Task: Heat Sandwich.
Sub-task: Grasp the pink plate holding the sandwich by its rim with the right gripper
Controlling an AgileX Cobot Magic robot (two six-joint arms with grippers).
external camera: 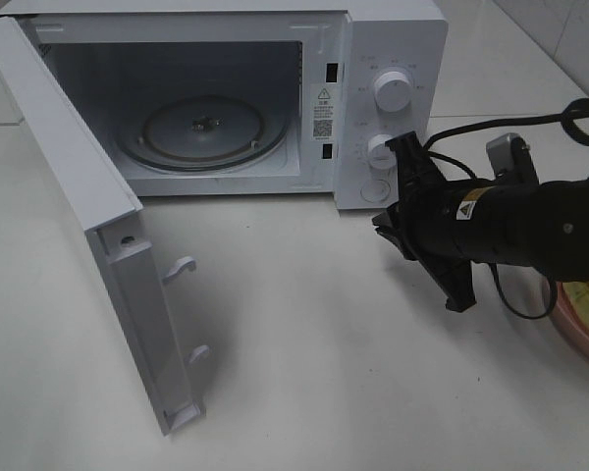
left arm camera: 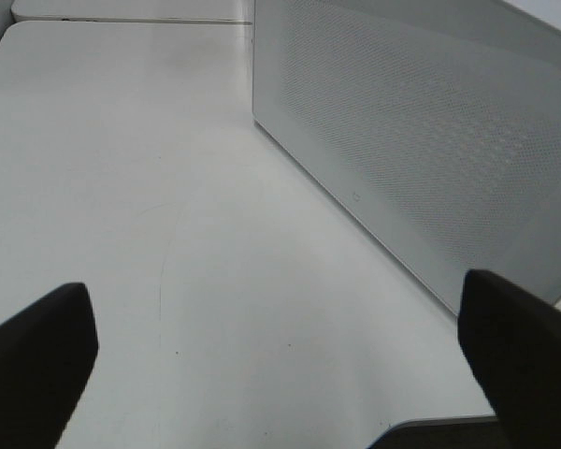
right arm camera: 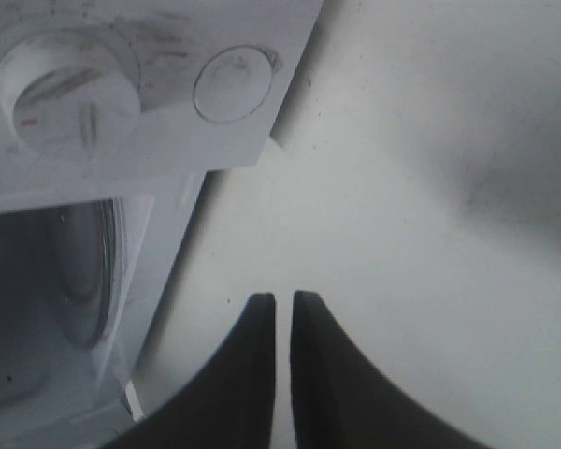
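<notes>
High view overlooks microwave (external camera: 402, 49) front; wrist views close, share it.

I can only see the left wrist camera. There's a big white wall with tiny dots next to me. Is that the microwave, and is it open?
Observer: Yes, that's the outside of the microwave door, and it stands wide open.
Operator: Is there any food inside?
Observer: No, just the bare glass turntable.
Operator: Where's my other gripper?
Observer: The right gripper is by the control panel, low down, with its jaws nearly together and nothing between them.
</notes>
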